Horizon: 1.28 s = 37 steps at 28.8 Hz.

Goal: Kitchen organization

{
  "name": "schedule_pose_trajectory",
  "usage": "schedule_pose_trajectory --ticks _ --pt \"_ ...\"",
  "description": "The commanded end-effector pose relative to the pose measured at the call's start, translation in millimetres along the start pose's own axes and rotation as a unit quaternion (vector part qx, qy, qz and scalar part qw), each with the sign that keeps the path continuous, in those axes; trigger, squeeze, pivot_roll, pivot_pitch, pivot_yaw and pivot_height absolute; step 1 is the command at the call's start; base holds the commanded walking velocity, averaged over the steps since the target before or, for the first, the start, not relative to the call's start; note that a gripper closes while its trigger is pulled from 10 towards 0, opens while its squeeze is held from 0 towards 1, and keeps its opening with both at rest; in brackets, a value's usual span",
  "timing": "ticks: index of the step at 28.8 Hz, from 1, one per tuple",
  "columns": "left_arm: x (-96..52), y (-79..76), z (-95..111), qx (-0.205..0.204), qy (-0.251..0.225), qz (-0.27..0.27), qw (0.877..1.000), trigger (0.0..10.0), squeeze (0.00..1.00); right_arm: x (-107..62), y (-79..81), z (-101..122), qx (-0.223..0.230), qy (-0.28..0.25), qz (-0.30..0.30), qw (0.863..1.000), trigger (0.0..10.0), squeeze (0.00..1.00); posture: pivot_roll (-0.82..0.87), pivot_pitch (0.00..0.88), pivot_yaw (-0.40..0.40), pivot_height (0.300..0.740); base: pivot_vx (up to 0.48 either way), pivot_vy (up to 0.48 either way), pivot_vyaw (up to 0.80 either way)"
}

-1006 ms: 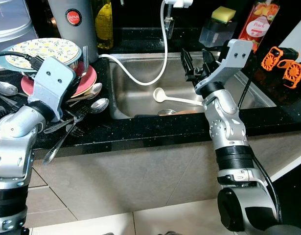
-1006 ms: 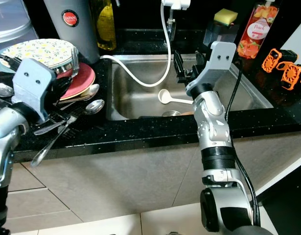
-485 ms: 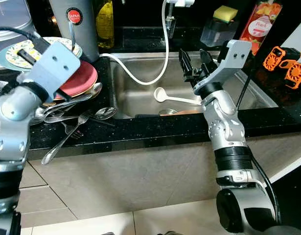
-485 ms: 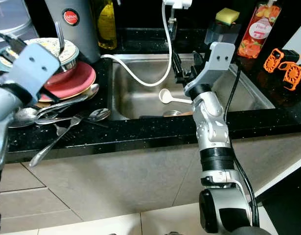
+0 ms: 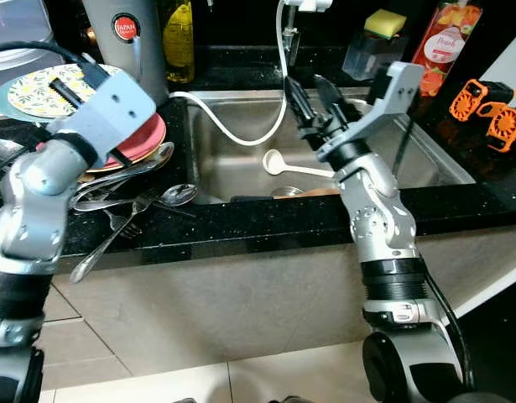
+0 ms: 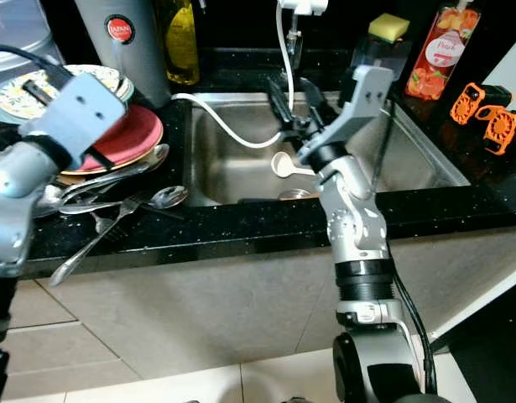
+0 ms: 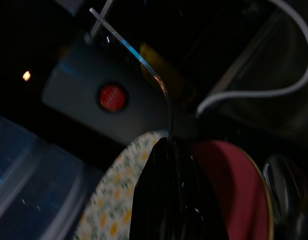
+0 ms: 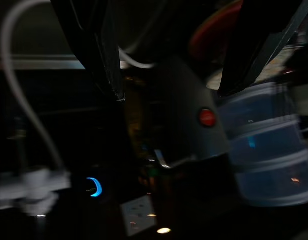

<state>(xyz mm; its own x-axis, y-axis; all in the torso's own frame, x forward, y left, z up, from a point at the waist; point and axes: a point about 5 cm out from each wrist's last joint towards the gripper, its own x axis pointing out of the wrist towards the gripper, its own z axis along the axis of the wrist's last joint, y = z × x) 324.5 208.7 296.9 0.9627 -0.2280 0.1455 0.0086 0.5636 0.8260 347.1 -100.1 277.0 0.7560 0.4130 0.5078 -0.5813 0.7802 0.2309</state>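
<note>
**Cutlery lifted over the plates**

The left pincer (image 7: 174, 150) is clenched on a thin metal utensil (image 7: 136, 55) above the stacked plates (image 5: 144, 134), at ten o'clock from the sink (image 5: 241, 168). The right pincer (image 5: 312, 105) hangs released over the basin. Best lift slowly, clear of the grey canister (image 5: 127, 38). The utensil's working end is hidden.

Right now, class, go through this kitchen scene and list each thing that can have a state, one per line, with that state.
Left pincer: shut on a metal utensil, lifted over the plates.
Right pincer: open, held over the sink.
Sink: no water seen running.
Ladle: lying in the sink.
Plates: stacked on the counter.
Cutlery: lying loose in a pile.
Sponge: resting on its holder.
</note>
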Motion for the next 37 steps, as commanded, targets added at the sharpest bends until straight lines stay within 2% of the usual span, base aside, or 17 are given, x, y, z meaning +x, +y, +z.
schedule_pose_trajectory --ticks 1,4,5,7,8,10,14,17,22,24,30,37 --pt "9.7 -4.0 7 0.023 -0.014 0.002 1.000 10.0 0.00 2.5 8.2 3 0.014 -0.005 0.016 1.000 10.0 0.00 0.15 0.003 -0.052 0.740 0.000 0.000 0.00" --pt "33.2 -8.2 26 0.060 -0.040 0.004 0.997 10.0 0.00 9.0 17.0 2 0.021 -0.005 0.021 1.000 10.0 0.00 0.14 0.002 -0.046 0.740 0.000 0.000 0.00" --pt "33.2 -8.2 26 0.060 -0.040 0.004 0.997 10.0 0.00 9.0 17.0 2 0.021 -0.005 0.021 1.000 10.0 0.00 0.14 0.002 -0.046 0.740 0.000 0.000 0.00" --pt "45.5 -16.6 37 0.087 -0.057 -0.005 0.995 10.0 0.00 10.9 14.4 -1 0.015 0.010 0.002 1.000 10.0 0.00 0.13 0.002 -0.042 0.740 0.000 0.000 0.00" --pt "45.5 -16.6 37 0.087 -0.057 -0.005 0.995 10.0 0.00 10.9 14.4 -1 0.015 0.010 0.002 1.000 10.0 0.00 0.13 0.002 -0.042 0.740 0.000 0.000 0.00" --pt "55.4 -29.1 44 0.109 -0.072 -0.023 0.991 10.0 0.00 11.8 9.4 -5 0.014 0.027 -0.028 0.999 10.0 0.00 0.12 0.004 -0.037 0.740 0.000 0.000 0.00" --pt "68.5 -50.5 57 0.103 -0.098 -0.054 0.988 10.0 0.00 12.9 6.8 -5 0.016 0.029 -0.057 0.998 10.0 0.00 0.10 0.012 -0.018 0.740 0.000 0.000 0.00" --pt "70.8 -54.4 58 0.103 -0.101 -0.059 0.988 10.0 0.00 13.4 7.3 -4 0.018 0.026 -0.058 0.998 10.0 0.00 0.10 0.012 -0.018 0.740 0.000 0.000 0.00" --pt "77.8 -71.0 74 0.090 -0.142 -0.079 0.983 10.0 0.00 15.6 12.7 -2 0.027 0.020 -0.050 0.998 10.0 0.00 0.08 0.015 -0.013 0.740 0.000 0.000 0.00" --pt "78.6 -76.7 81 0.086 -0.162 -0.089 0.979 10.0 0.00 16.4 16.6 -2 0.046 0.021 -0.038 0.998 10.0 0.00 0.07 0.016 -0.006 0.740 0.000 0.000 0.00" --pt "74.6 -91.0 96 0.080 -0.220 -0.120 0.965 10.0 0.00 16.7 22.6 -6 0.060 0.032 -0.023 0.997 10.0 0.00 0.08 0.018 -0.007 0.740 0.000 0.000 0.00" --pt "69.9 -95.1 104 0.074 -0.257 -0.130 0.955 10.0 0.00 17.4 22.3 -8 0.061 0.038 -0.026 0.997 10.0 0.00 0.08 0.019 -0.009 0.740 0.000 0.000 0.00"
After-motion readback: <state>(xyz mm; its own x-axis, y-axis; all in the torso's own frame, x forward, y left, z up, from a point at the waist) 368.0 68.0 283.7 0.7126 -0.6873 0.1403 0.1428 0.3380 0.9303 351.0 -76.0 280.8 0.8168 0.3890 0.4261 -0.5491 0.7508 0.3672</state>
